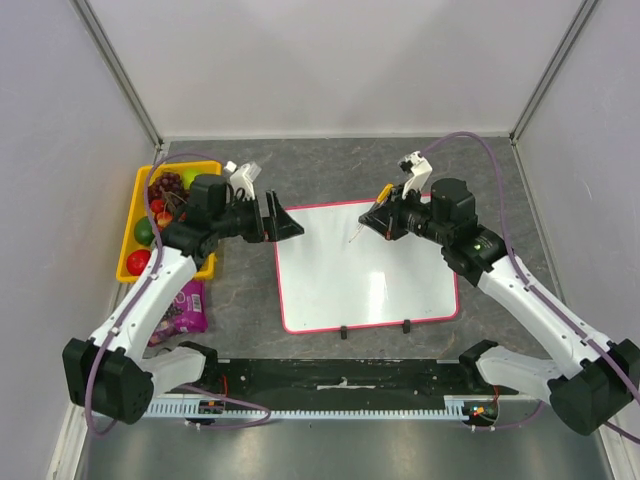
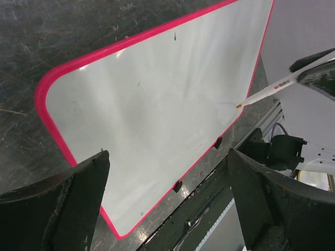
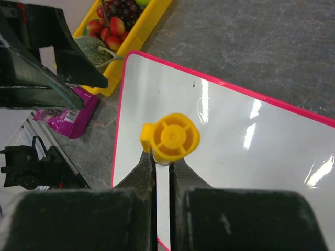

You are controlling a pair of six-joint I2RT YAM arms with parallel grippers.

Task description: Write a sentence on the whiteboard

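Observation:
The whiteboard (image 1: 370, 285) lies flat on the dark table, pink-red frame, two black feet on its near edge. It also shows in the left wrist view (image 2: 157, 99) and the right wrist view (image 3: 235, 130). No orange words show on it, only small dark specks. My right gripper (image 1: 385, 218) (image 3: 162, 167) is shut on a white marker with a yellow end cap (image 3: 170, 137). The marker's orange tip (image 2: 238, 106) is well above the board's far middle; it does not touch. My left gripper (image 1: 290, 225) (image 2: 167, 157) is open and empty over the board's far left corner.
A yellow tray of fruit (image 1: 130, 215) (image 3: 136, 36) stands at the left. A purple packet (image 1: 185, 305) (image 3: 65, 117) lies near it. A black rail (image 1: 340, 375) runs along the near edge. Grey walls close the left, back and right.

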